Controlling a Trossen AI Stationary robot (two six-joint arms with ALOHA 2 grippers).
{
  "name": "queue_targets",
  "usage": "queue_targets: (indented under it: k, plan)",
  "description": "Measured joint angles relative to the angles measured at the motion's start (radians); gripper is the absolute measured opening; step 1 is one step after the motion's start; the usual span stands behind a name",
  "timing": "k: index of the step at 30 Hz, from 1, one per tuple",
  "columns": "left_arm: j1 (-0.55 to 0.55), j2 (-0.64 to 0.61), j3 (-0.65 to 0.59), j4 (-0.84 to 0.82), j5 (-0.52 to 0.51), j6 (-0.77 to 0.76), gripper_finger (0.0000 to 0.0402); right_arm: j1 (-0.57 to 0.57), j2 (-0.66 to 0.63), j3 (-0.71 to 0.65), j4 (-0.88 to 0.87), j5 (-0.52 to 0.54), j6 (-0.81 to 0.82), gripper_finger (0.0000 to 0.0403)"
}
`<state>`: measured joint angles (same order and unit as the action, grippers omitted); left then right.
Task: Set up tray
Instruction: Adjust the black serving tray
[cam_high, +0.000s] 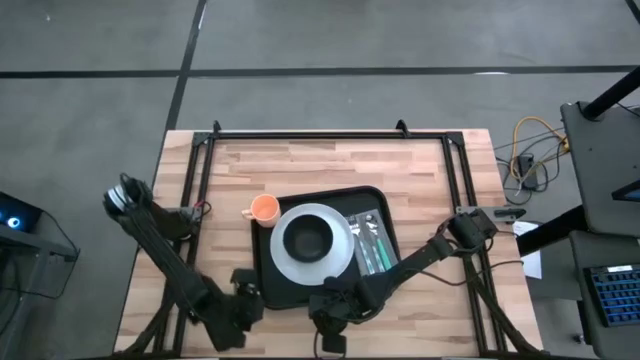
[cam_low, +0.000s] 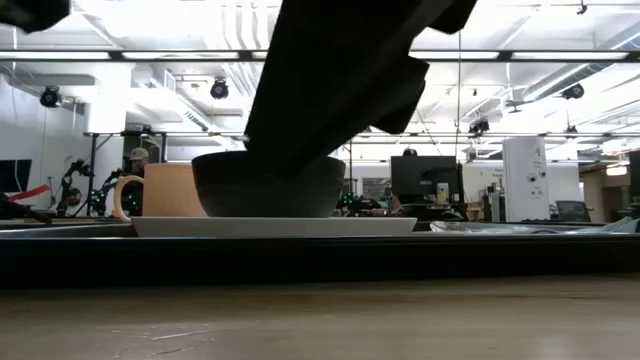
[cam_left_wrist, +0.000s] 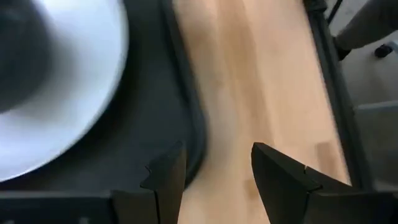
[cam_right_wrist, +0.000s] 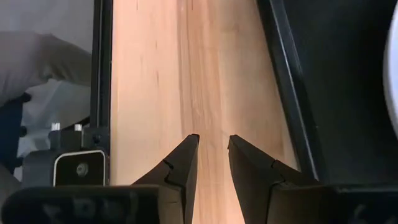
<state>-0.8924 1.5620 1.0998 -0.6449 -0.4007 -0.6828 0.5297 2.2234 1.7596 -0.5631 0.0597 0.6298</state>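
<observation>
**Black tray sits slightly skewed at the middle of the table**

The wooden table (cam_high: 330, 165) is the biggest thing here, a pale butcher-block top with a dark frame running round its edges. Its far end is bare wood, and there are open strips on both sides of the tray.

The tray (cam_high: 262, 262) lies around the middle of the table. It is black, rectangular with rounded corners and a raised rim, and only a little wider than what it carries. Its long axis runs roughly across the table from left to right, turned a little so its right end sits farther back than its left. Its near edge is close to the table's near edge, where both arms reach in. From table height the rim shows as a long dark band across the whole view.

On the tray rests a white plate (cam_high: 340, 262) toward its left and centre, with a dark bowl (cam_high: 307, 240) standing on it. To the right of the plate, cutlery (cam_high: 372, 240) lies on the tray, pointing roughly front to back. An orange cup (cam_high: 264, 208) stands in the tray's far left corner.

The left end effector (cam_left_wrist: 214, 171) is at the tray's near left corner, its fingers spread, one over the rim and one over bare wood, pinching nothing. The right end effector (cam_right_wrist: 213, 149) hovers over wood just off the tray's near edge, its fingers drawn near each other with a narrow gap, holding nothing.
</observation>
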Motion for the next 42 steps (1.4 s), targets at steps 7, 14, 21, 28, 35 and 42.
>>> queue_targets:
  k: [7, 14, 21, 28, 35, 42]
  plan:
    - [-0.011, 0.212, 0.094, 0.079, 0.006, -0.08, 0.0164, 0.004, -0.022, 0.0, -0.019, 0.003, -0.028, 0.0082]
    - [-0.012, 0.303, 0.167, 0.163, 0.009, -0.107, 0.0164, 0.023, -0.031, -0.001, -0.039, 0.002, -0.057, 0.0082]
    - [0.003, 0.317, 0.132, 0.163, 0.005, -0.191, 0.0164, 0.041, -0.033, 0.0, -0.042, -0.006, -0.088, 0.0082]
    - [0.038, 0.317, 0.086, 0.166, 0.006, -0.202, 0.0164, 0.049, -0.051, 0.0, -0.054, -0.008, -0.102, 0.0082]
    - [0.063, 0.315, 0.031, 0.166, 0.029, -0.21, 0.0164, 0.05, -0.074, 0.0, -0.059, -0.004, -0.111, 0.0082]
    - [0.085, 0.284, -0.02, 0.173, 0.029, -0.21, 0.0164, 0.051, -0.085, 0.0, -0.059, 0.0, -0.115, 0.0082]
